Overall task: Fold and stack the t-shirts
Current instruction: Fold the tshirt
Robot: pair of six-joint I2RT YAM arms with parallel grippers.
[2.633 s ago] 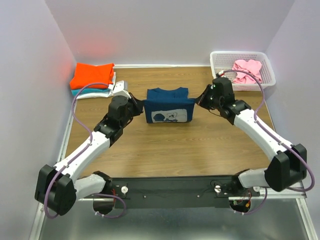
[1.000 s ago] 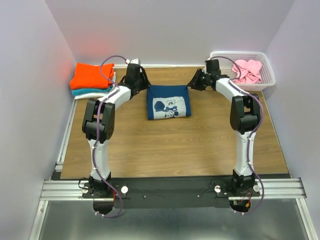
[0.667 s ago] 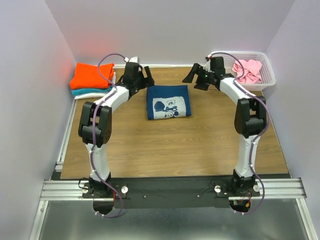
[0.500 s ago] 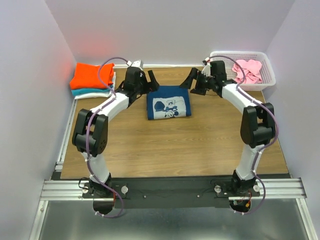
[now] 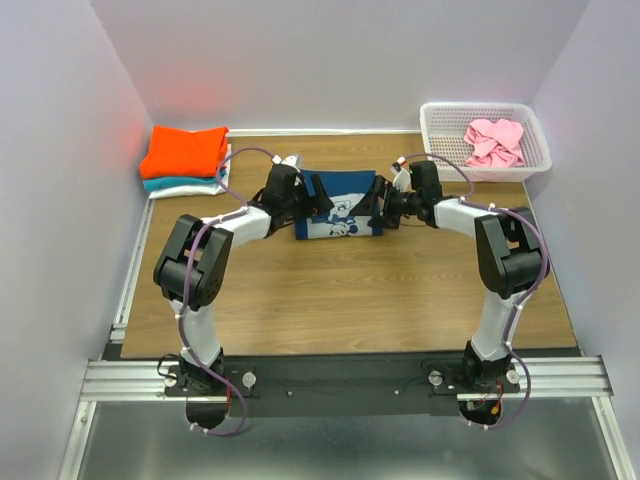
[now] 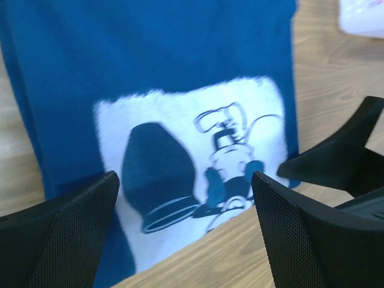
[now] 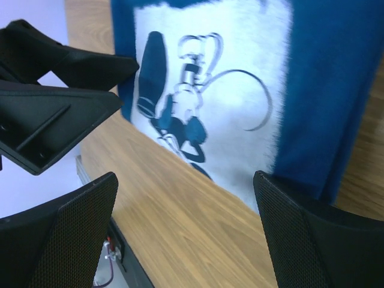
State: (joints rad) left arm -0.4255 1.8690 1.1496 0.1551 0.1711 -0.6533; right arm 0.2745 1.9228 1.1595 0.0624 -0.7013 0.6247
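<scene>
The dark navy t-shirt (image 5: pixel 346 190) lies folded on the table with its white cartoon print (image 6: pixel 192 156) facing up. My left gripper (image 5: pixel 320 199) hangs open low over its left side and my right gripper (image 5: pixel 377 206) open over its right side. Neither holds any cloth. In the left wrist view the gripper (image 6: pixel 186 240) spans the print's near edge. In the right wrist view the gripper (image 7: pixel 186 240) spans the same edge of the navy t-shirt (image 7: pixel 336 90), with the left gripper's fingers (image 7: pixel 54 102) opposite. Folded orange (image 5: pixel 184 150), teal (image 5: pixel 178 184) and white tees are stacked at the back left.
A white lattice basket (image 5: pixel 440 120) at the back right corner holds a crumpled pink tee (image 5: pixel 494 140). Purple-grey walls close the table on three sides. A black rail (image 5: pixel 340 380) with both arm bases runs along the near edge.
Both grippers opened wide and let go of the navy shirt near its far edge. Both arms then came down and inward and now hang low over its left and right sides.
</scene>
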